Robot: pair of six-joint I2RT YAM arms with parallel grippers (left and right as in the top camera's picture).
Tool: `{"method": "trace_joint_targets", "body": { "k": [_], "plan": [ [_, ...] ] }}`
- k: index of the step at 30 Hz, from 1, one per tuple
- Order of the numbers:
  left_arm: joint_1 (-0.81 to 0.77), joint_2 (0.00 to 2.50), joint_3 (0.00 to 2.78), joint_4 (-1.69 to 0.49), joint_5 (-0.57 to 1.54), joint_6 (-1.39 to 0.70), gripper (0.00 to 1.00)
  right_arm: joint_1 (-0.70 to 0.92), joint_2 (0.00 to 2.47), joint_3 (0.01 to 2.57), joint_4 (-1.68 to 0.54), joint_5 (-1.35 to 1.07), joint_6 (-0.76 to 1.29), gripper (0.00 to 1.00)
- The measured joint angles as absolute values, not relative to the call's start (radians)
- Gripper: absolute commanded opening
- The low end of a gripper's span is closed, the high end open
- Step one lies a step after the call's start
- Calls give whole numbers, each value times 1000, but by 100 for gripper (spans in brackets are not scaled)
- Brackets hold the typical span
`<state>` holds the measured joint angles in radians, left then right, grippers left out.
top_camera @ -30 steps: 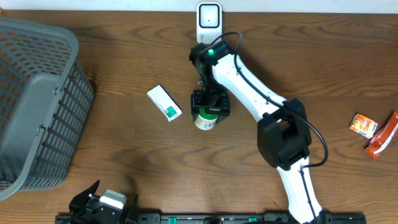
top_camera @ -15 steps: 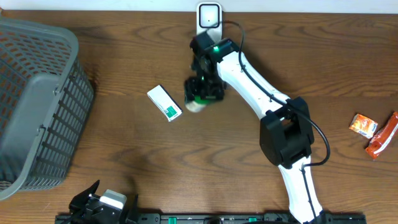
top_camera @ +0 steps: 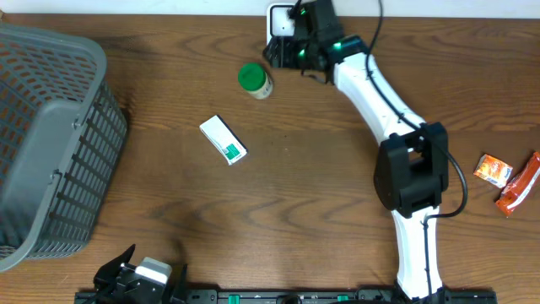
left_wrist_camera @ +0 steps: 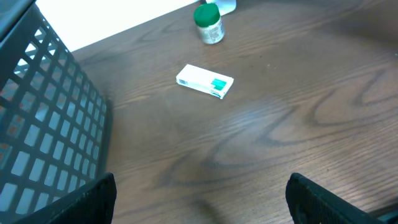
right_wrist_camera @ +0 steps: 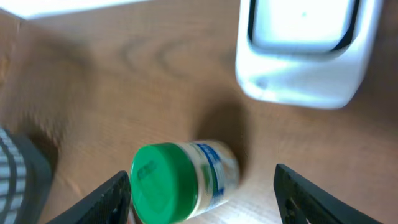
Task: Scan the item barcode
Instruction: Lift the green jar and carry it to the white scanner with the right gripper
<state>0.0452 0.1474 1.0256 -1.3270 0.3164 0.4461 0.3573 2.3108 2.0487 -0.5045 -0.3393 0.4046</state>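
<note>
A small bottle with a green lid (top_camera: 254, 81) stands on the table just left of the white scanner (top_camera: 283, 21). In the left wrist view the bottle (left_wrist_camera: 208, 23) stands by itself, nothing touching it. My right gripper (top_camera: 285, 52) hovers by the scanner, open. In its wrist view the bottle (right_wrist_camera: 183, 180) shows between the fingers, lid toward the camera, with a clear gap to the right finger (right_wrist_camera: 311, 199). The scanner (right_wrist_camera: 305, 50) lies beyond. A white and green box (top_camera: 224, 139) lies mid-table. My left gripper (left_wrist_camera: 202, 186) is open over bare wood.
A grey mesh basket (top_camera: 51, 135) fills the left side. Two orange-red snack packets (top_camera: 506, 177) lie at the far right. The left arm (top_camera: 135, 274) rests at the table's front edge.
The right gripper carried the bottle from mid-table up and left toward the scanner. The bottle now stands free beside the scanner, and the gripper has moved on toward the scanner.
</note>
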Motion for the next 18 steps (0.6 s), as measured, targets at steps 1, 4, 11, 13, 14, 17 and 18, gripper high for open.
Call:
{"method": "trace_joint_targets", "body": {
  "k": [1, 4, 11, 13, 14, 17, 18],
  "plan": [
    [45, 147, 1026, -1327, 316, 446, 86, 350, 2311, 2049, -467, -338, 405, 72],
    [45, 147, 1026, -1327, 316, 446, 86, 348, 2311, 2049, -469, -339, 405, 80],
    [45, 147, 1026, -1327, 316, 446, 87, 417, 2311, 2051, -617, -250, 310, 99],
    [45, 147, 1026, -1327, 316, 446, 86, 467, 2311, 2051, -664, -202, 248, 99],
    [45, 147, 1026, -1327, 316, 446, 86, 483, 2311, 2051, -672, -186, 232, 99],
    [45, 147, 1026, -1327, 316, 446, 86, 566, 2311, 2051, -678, -80, 148, 99],
    [45, 147, 1026, -1327, 316, 446, 86, 596, 2311, 2051, -667, -33, 121, 99]
  ]
}}
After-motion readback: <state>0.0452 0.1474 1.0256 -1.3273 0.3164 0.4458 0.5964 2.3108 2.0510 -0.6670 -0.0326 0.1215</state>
